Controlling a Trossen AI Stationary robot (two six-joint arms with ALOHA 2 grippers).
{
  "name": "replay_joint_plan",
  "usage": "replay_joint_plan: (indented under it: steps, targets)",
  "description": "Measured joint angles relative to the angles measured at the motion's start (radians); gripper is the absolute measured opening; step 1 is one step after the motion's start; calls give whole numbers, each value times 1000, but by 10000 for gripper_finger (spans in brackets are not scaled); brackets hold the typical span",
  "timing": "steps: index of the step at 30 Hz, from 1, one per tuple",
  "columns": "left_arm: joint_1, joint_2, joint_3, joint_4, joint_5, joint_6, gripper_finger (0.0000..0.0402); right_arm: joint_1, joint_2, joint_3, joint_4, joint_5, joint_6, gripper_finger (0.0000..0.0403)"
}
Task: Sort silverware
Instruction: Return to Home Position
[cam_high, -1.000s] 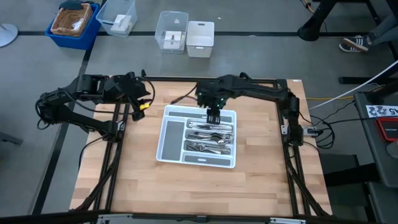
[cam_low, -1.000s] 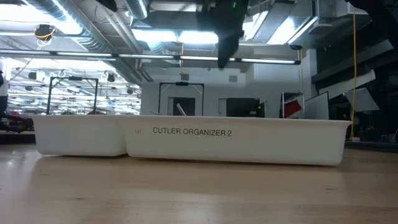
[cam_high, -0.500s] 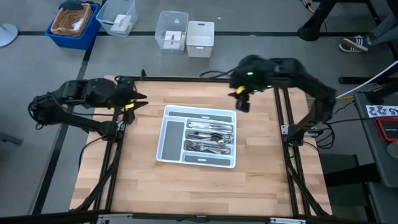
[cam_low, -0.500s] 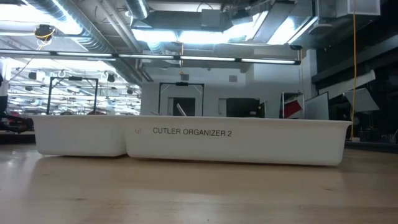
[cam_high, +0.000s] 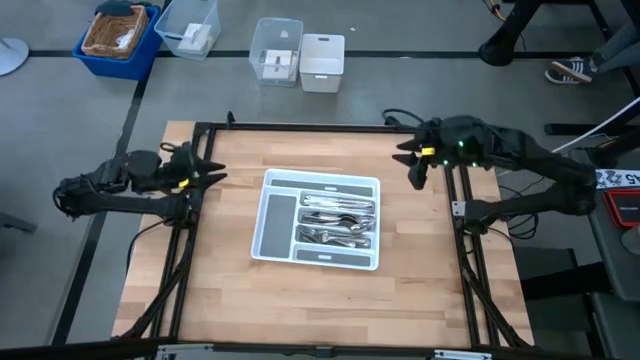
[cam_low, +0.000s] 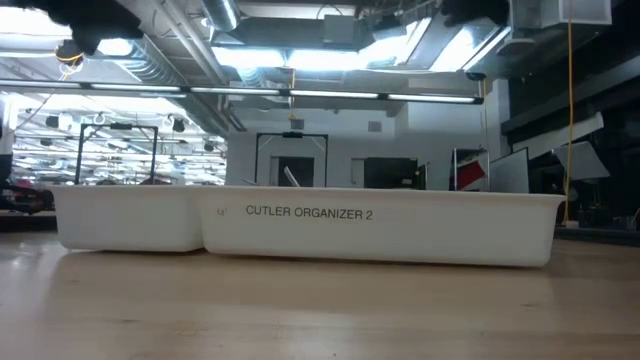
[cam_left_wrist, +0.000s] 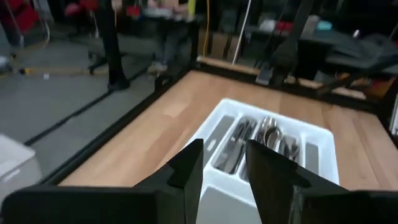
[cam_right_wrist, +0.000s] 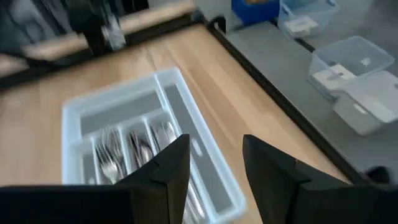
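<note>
Hanging spread and empty at opposite sides, both grippers stand off from the white rectangular plastic tray with grey compartments (cam_high: 276, 225). The left gripper (cam_high: 208, 172) has its two dark fingers apart with nothing between them. The tray lies ahead of those jaws and lower down, with bare wood in between. The right gripper (cam_high: 411, 168) is likewise parted and holds nothing, and the tray's nearest corner sits just ahead of and below its jaws.

The small shiny silver metal forks, spoons and knives (cam_high: 338, 222) all lie inside the tray, in the compartments on the side closer to the right jaws. I judge the right arm the nearer of the two. Their long axes run across the table, from one pair of jaws toward the other, so each gripper meets them end-on. No loose piece shows on the light wooden table top (cam_high: 300, 310). The sorting therefore looks finished, and the only move left is probably to park the arms.

From table height the tray's white wall hides all but a piece sticking up above it, and both grippers show as dark shapes at the top edge there. In the wrist views forks, spoons and knives can be told apart but are hard to count.
</note>
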Motion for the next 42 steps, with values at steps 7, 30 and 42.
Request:
replay_joint_plan:
  steps: [7,30,42]
  targets:
    - [0,-258,-205,160,1,40,111,0,-206,-393,417,-28,81,152]
    - [0,-253,-285,285,148,120,111,1,-526,-1094,1074,-150,206,152]
    - [0,-253,-404,445,291,91,111,1,-525,-1229,1235,-193,201,152]
